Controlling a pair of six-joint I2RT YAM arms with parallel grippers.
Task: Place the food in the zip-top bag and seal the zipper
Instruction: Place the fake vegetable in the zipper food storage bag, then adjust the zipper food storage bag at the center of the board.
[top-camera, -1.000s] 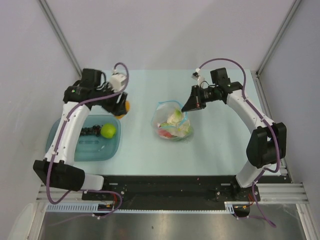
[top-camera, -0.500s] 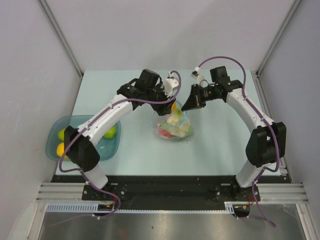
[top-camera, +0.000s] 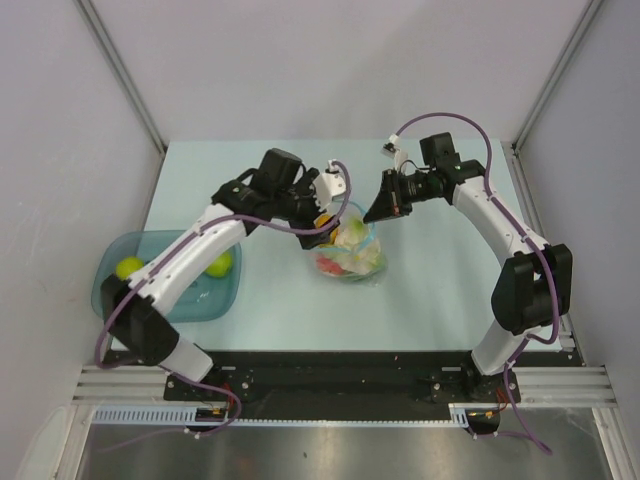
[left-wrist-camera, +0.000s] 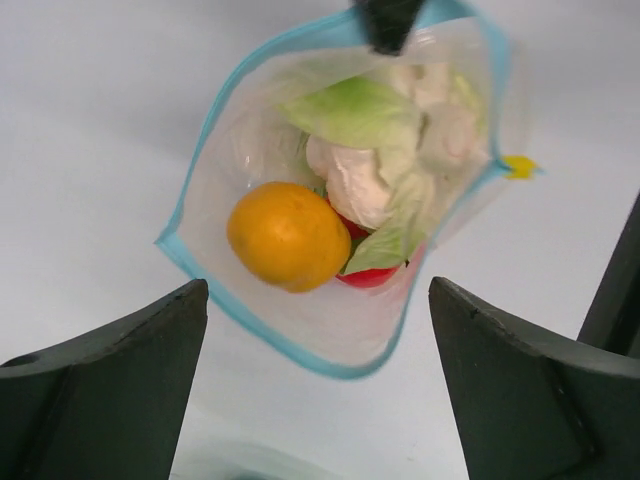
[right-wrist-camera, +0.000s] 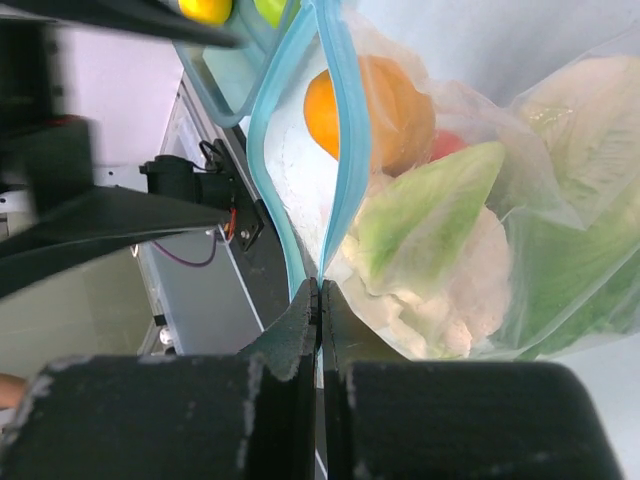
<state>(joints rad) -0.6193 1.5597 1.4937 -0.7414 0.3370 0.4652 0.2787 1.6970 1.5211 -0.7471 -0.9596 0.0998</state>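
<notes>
The clear zip-top bag (top-camera: 346, 252) lies mid-table with its mouth held open. Inside are an orange fruit (left-wrist-camera: 288, 236), pale lettuce pieces (left-wrist-camera: 355, 112) and a red apple (left-wrist-camera: 368, 277). My left gripper (top-camera: 325, 215) hangs just above the mouth, open and empty (left-wrist-camera: 320, 390). My right gripper (top-camera: 372, 216) is shut on the far edge of the blue zipper strip (right-wrist-camera: 355, 120), jaws pinched together (right-wrist-camera: 320, 290). The orange (right-wrist-camera: 375, 105) and lettuce (right-wrist-camera: 420, 220) show through the plastic. Two yellow-green fruits (top-camera: 128, 267) (top-camera: 218, 263) remain in the bowl.
A teal bowl (top-camera: 165, 295) stands at the table's near left; it also shows in the right wrist view (right-wrist-camera: 225, 60). A small yellow tab (left-wrist-camera: 518, 166) sticks out at one end of the bag's mouth. Grey walls enclose the table.
My left arm swung from the bowl to the bag carrying the orange fruit. It has let go; the orange now lies inside the bag. The right gripper has not moved.
</notes>
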